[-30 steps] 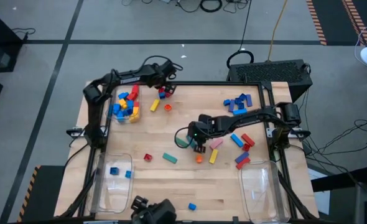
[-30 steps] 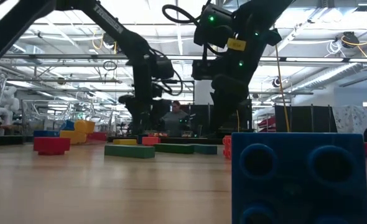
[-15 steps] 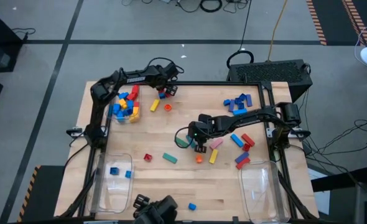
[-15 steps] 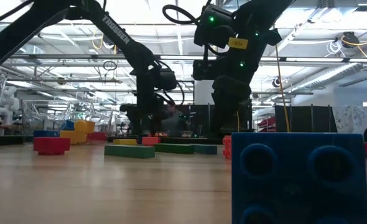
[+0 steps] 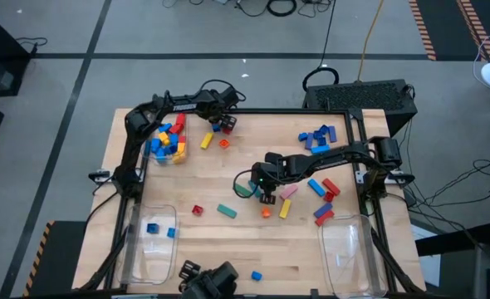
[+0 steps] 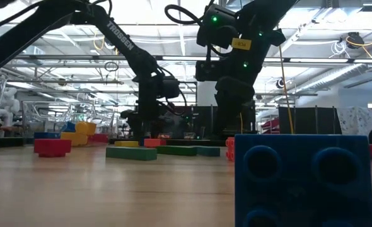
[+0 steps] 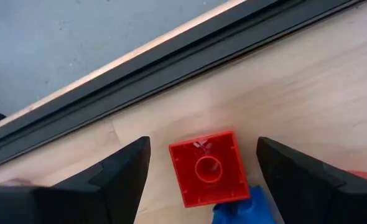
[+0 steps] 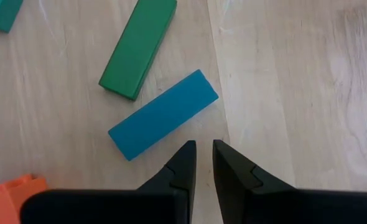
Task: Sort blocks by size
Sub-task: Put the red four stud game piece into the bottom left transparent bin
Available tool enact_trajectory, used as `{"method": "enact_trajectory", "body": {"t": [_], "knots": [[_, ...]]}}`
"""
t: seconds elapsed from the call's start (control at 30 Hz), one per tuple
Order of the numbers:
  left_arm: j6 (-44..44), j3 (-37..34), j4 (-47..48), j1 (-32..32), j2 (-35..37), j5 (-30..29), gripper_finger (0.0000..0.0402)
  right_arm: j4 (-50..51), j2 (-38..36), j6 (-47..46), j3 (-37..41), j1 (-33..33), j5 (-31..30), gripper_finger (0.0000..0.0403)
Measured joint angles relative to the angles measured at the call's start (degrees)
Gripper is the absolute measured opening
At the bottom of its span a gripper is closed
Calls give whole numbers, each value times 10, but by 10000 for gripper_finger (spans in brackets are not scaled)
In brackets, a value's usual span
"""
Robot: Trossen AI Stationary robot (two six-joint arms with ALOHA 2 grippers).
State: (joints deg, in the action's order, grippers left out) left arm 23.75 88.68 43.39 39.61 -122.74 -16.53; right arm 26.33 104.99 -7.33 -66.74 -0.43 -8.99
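The left arm reaches along the table's far edge, bent at the elbow, its left gripper hanging low over the table just inside the far rail with jaws spread wide on either side of a small red cube. The cube lies hollow side up just inside the rail, untouched by either finger, with a blue brick touching its near corner.

The right arm stretches from the right edge across to the table's middle, wrist turned down, and the right gripper has its jaws pressed almost together, holding nothing. Just past its fingertips lies a light-blue bar, long axis slanted, one end close to the tips; whether it touches them is hard to judge. A green bar lies beside it at a steeper slant, and an orange brick sits near.

More blocks are heaped in a clear bin at the far left corner, and another cluster lies towards the far right.
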Motion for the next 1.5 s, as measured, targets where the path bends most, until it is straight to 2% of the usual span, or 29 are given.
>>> {"method": "enact_trajectory", "body": {"t": [0.13, 0.23, 0.47, 0.6, 0.9, 1.13, 1.4, 1.5], "knots": [[0, 0, 1, -1, 0, 2, 291, 0, 0, -1, 0, 0, 0, 36], [0, 0, 0, -3, 0, 2, 271, 1, 0, -1, 0, 0, 0, 36], [-2, 0, 2, -3, 0, 2, 179, 5, 0, -5, 0, 0, 0, 36], [-33, 0, 0, -7, 1, 2, 136, -4, -1, -8, 12, 0, 1, 36], [-46, 27, 56, -25, 9, 4, 141, -44, -1, -47, 69, 0, 1, 36], [-46, 45, 108, -60, 63, -1, 142, -61, -1, -53, 75, 0, 1, 36], [-44, 46, 225, -146, 153, -4, 143, -64, -1, -53, 75, 9, 1, 36], [-11, 46, 263, -198, 183, -11, 143, -64, -1, -45, 75, 13, 1, 36]]}}
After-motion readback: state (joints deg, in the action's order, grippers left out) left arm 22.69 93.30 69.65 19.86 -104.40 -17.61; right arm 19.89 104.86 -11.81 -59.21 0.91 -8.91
